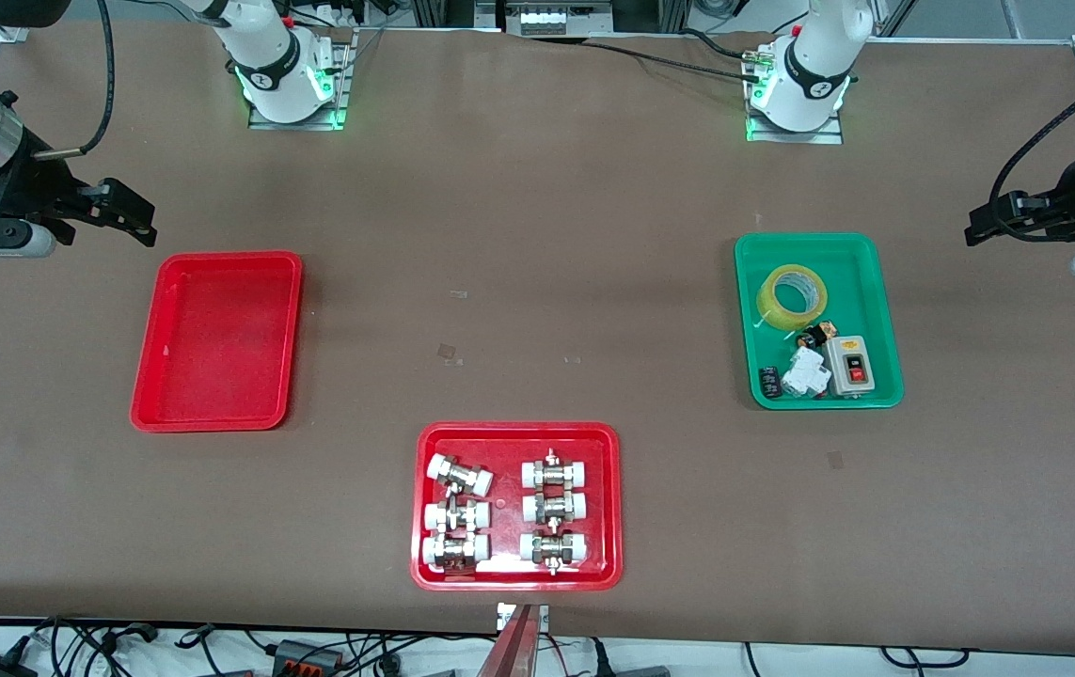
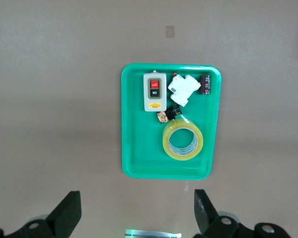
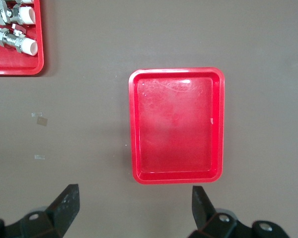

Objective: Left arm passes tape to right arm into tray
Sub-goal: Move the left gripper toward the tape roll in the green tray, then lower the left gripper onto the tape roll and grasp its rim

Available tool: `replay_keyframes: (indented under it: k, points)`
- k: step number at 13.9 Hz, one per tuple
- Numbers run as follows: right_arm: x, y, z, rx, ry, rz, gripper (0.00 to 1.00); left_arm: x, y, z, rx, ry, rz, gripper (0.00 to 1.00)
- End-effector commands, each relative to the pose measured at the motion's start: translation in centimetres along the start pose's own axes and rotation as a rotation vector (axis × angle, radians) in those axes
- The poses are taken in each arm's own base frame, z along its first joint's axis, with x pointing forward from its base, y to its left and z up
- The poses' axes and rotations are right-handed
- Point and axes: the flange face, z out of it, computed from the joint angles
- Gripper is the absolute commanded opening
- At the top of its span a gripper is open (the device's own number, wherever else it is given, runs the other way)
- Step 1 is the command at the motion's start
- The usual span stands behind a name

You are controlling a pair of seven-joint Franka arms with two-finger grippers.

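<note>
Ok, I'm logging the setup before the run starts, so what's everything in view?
tape: one, yellowish roll, in the green tray
green tray: one, toward the left arm's end of the table
switch box: one, grey with red and black buttons, in the green tray
small electrical parts: a few, white and black, beside the switch box
red tray: one, bare, toward the right arm's end
fittings tray: one, red, nearest the front camera
metal fittings: six, white-capped
left gripper: open, above the table by the green tray
right gripper: open, above the table by the red tray

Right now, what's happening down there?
Both grippers open, left gripper and right gripper waiting. Tape in green tray. Red tray bare.
</note>
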Motion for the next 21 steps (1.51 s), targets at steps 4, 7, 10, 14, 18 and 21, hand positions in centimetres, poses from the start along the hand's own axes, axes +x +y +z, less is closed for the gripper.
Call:
replay_keyframes:
  k: [4,7,10,14,18,21]
  points:
    - [0.5,0.4,-1.6,0.0,0.02,-0.004,1.0,0.3,0.1,-0.4,-0.034,0.013,0.025,1.0]
    - [1.3,0.4,-1.7,-0.005,0.025,-0.012,1.0,0.4,-0.5,0.0,-0.063,0.004,0.012,1.0]
    - [0.9,0.3,-1.8,0.004,0.006,-0.002,1.0,1.4,-0.6,4.8,-0.071,-0.069,0.152,1.0]
    - [0.8,0.3,-1.7,0.004,-0.008,0.002,1.0,2.8,-0.5,13.4,-0.096,-0.165,0.207,1.0]
    - [0.8,0.3,-1.5,0.004,-0.011,0.002,1.0,1.4,-0.1,22.8,-0.095,-0.17,0.241,1.0]
    - [0.8,0.3,-1.5,0.004,-0.013,0.002,1.0,-0.3,0.3,30.7,-0.089,-0.162,0.243,1.0]
